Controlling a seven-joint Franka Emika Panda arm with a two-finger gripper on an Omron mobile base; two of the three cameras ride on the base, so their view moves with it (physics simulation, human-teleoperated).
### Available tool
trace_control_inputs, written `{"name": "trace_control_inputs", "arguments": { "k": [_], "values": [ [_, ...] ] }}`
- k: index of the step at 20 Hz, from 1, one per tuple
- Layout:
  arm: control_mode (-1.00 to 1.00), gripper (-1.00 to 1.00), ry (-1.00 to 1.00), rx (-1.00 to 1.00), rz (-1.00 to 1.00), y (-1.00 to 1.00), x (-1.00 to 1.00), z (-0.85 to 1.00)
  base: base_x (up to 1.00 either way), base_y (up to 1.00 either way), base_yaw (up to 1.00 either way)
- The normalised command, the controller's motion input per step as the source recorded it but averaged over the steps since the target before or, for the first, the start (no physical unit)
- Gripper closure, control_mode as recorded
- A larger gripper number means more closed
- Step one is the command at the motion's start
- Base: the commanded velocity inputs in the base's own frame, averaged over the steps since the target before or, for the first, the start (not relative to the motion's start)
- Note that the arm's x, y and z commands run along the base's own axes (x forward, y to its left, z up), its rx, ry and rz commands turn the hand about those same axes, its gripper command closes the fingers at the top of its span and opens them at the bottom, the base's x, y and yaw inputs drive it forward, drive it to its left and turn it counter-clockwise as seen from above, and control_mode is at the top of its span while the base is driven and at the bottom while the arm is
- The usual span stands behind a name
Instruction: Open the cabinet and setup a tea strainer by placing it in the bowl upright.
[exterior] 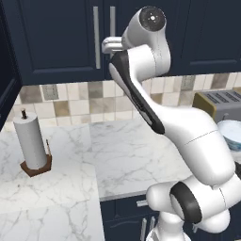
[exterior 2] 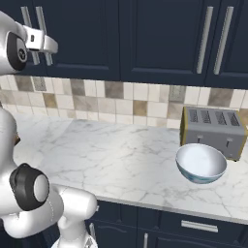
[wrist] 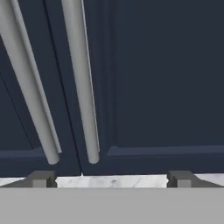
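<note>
The dark navy cabinet (exterior: 61,42) (exterior 2: 82,38) hangs over the counter with both doors shut. Its two long silver bar handles (exterior: 96,37) (wrist: 83,87) run side by side at the middle seam. My gripper (exterior: 105,45) (exterior 2: 52,47) (wrist: 111,179) is raised in front of the lower ends of these handles, open, with nothing between its fingertips (wrist: 41,178). In the hand view the handles lie left of centre, and the right-hand door (wrist: 166,78) faces the gripper. The pale bluish bowl (exterior 2: 201,163) (exterior: 231,134) sits on the counter at the right, in front of the toaster. The tea strainer is hidden.
A silver toaster (exterior 2: 213,128) (exterior: 219,101) stands against the tiled backsplash behind the bowl. A paper towel roll on a brown stand (exterior: 33,143) is on the left counter wing. The marble counter (exterior 2: 111,155) has navy drawer fronts (exterior 2: 193,225) below. Another pair of cabinet handles (exterior 2: 215,38) hangs to the right.
</note>
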Motion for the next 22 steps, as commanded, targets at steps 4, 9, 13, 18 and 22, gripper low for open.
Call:
{"name": "trace_control_inputs", "arguments": {
  "k": [4,9,13,18,22],
  "values": [
    [-1.00,-1.00,0.00,-0.03,0.00,0.21,0.44,0.00,0.00,0.00,0.00],
    [-1.00,-1.00,0.00,-0.04,0.00,0.34,0.29,0.00,0.00,0.00,0.00],
    [-1.00,-1.00,0.01,-0.01,0.00,0.02,0.09,0.00,0.00,0.00,0.00],
    [-1.00,-1.00,0.00,0.00,0.00,-0.01,0.06,0.00,0.00,0.00,0.00],
    [-1.00,-1.00,0.00,0.00,0.00,0.00,0.24,0.00,0.00,0.00,0.00]
  ]
}}
